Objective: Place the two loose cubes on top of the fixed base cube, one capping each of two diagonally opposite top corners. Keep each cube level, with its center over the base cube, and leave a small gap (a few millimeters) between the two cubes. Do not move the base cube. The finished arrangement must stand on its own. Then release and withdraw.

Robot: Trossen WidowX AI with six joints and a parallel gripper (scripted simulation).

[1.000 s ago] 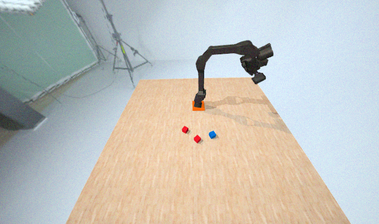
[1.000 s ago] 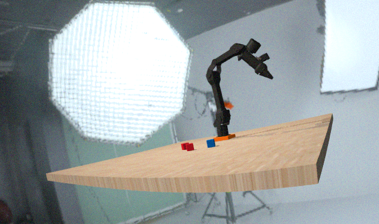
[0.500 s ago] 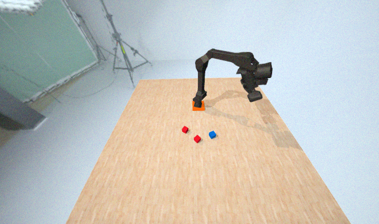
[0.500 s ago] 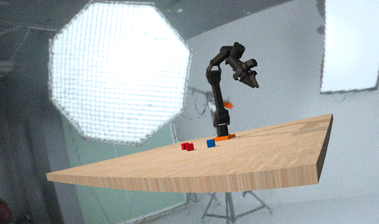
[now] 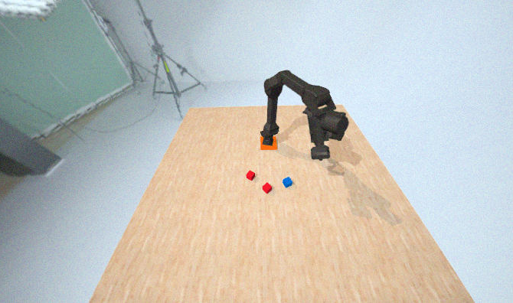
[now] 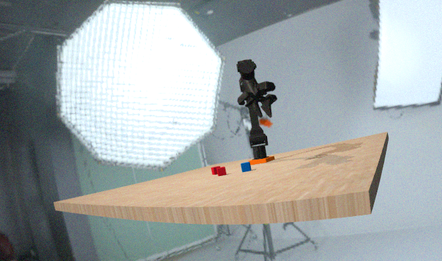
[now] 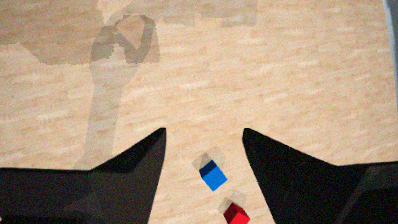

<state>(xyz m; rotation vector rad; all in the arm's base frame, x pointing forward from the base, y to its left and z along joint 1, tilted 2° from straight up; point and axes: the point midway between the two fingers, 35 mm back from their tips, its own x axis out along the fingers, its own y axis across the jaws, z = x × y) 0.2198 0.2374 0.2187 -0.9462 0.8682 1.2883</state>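
Observation:
Two small red cubes (image 5: 250, 175) (image 5: 266, 187) (image 6: 215, 170) (image 6: 221, 171) and a blue cube (image 5: 287, 182) (image 6: 245, 167) sit apart on the wooden table (image 5: 255, 249) (image 6: 285, 184), in front of the arm's base. My gripper (image 5: 319, 154) (image 7: 205, 133) is open and empty. It hangs above the table, behind and to the right of the blue cube, pointing down. In the wrist view the blue cube (image 7: 213, 175) lies low between the fingers, far below them. One red cube (image 7: 236, 214) shows at the bottom edge of that view. The other red cube is out of the wrist view.
The arm stands on an orange base plate (image 5: 269, 144) (image 6: 261, 160) at the back middle of the table. The arm's shadow falls on the table's right side. Light stands and a studio lamp stand off the table.

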